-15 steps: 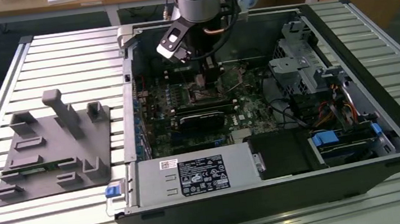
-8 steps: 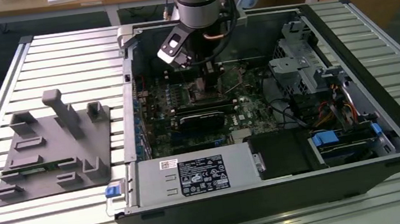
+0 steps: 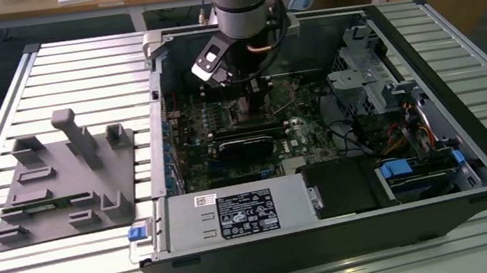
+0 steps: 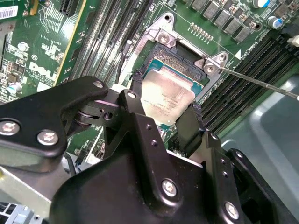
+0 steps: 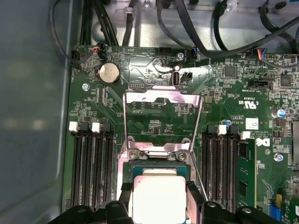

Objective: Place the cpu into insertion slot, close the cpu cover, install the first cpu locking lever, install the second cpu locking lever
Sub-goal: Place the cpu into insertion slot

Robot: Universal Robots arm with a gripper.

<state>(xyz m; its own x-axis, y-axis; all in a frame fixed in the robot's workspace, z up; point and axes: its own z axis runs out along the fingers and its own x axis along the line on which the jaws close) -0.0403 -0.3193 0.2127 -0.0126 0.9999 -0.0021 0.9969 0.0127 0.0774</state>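
Item: open desktop computer case (image 3: 161,118) lying on a slatted table (image 3: 61,68); the arm reaches down into the end of the case farthest from the exterior view's camera. Gripper (image 4: 162,100), black, two-fingered, clenched on the cpu (image 4: 170,88): in the second wrist view its fingers (image 4: 189,123) press against two opposite edges of the chip. Cpu: dull silver top facing up, level or nearly so, held just above the insertion slot (image 4: 180,56), not yet seated. In the first wrist view the dark insertion slot (image 5: 159,164) shows as a band just beyond the cpu (image 5: 159,203). Cpu cover (image 5: 163,96): silvery frame, swung open and standing away from the slot, green board visible through its cut-out. Locking lever (image 4: 261,84): thin wire rod, unlatched, angling away from a socket corner. Memory slots (image 5: 93,172) flank the socket on both sides. Coin cell battery (image 5: 108,73) sits beyond the cover. Grey fixture plate (image 3: 55,178) lies on the table beside the case, on the exterior view's left.
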